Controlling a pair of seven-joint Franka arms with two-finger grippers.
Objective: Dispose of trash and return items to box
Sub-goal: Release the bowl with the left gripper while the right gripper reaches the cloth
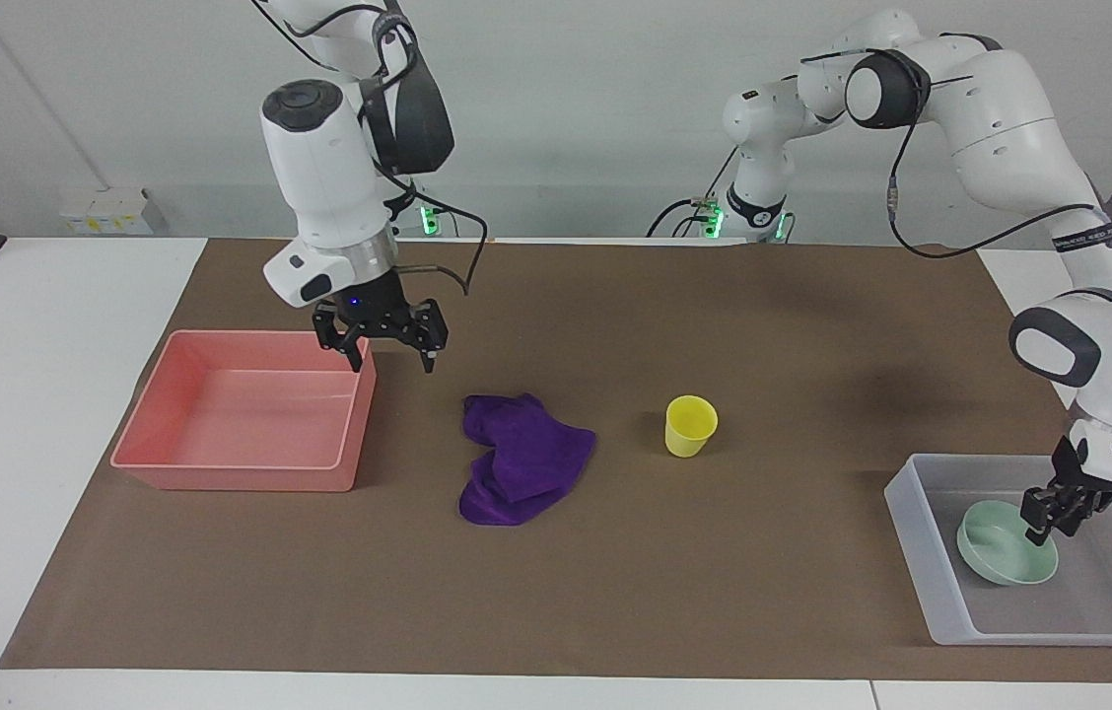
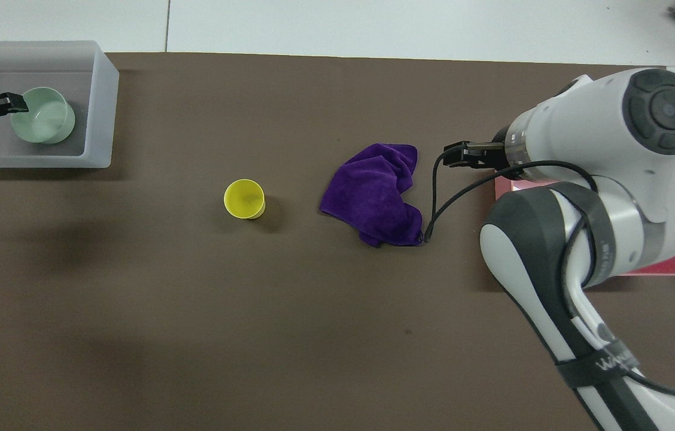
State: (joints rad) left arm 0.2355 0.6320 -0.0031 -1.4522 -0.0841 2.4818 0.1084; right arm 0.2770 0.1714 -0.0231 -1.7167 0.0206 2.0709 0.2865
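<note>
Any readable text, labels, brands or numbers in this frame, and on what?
Right arm: white lettering on its dark band, cut off and blurred, not readable.
Left arm: printed band, too small to read.
Cup, bowl, cloth, tray, pink bin: none.

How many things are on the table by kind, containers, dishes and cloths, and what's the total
Containers: 2, the clear box and the pink bin
Dishes: 2, the yellow cup and the green bowl in the box
Cloths: 1, the purple cloth
Total: 5
</note>
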